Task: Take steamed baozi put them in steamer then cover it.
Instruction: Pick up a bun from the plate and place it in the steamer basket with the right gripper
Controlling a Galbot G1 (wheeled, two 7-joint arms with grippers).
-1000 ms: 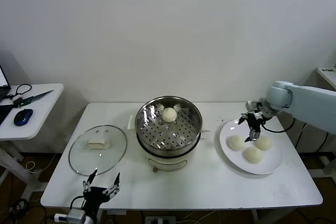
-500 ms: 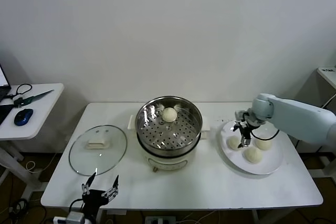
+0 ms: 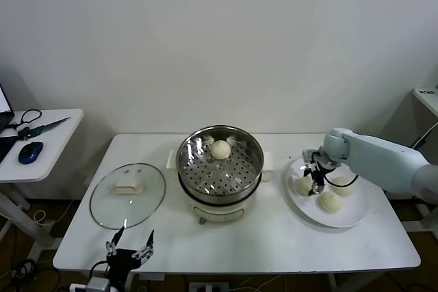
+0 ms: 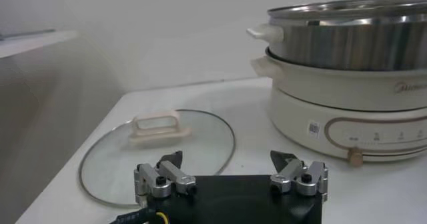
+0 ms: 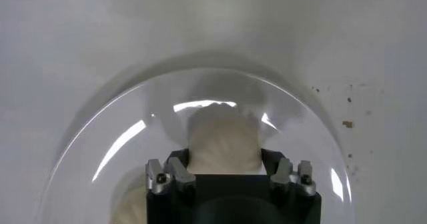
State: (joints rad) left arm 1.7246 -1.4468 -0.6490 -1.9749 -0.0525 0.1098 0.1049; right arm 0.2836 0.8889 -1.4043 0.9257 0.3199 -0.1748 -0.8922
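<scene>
Cream baozi (image 3: 304, 185) sits between the down-reaching right tool's (image 3: 315, 187) fingers.

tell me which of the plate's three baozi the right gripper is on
The baozi nearest the steamer; the right gripper straddles it. The other two lie farther right.

I see a polished perforated steel steamer (image 3: 220, 162) on glossy cream plastic, a clear glass cover (image 3: 128, 195), matt smooth dough baozi (image 3: 220, 148), and a glossy white plate (image 3: 349, 215).
</scene>
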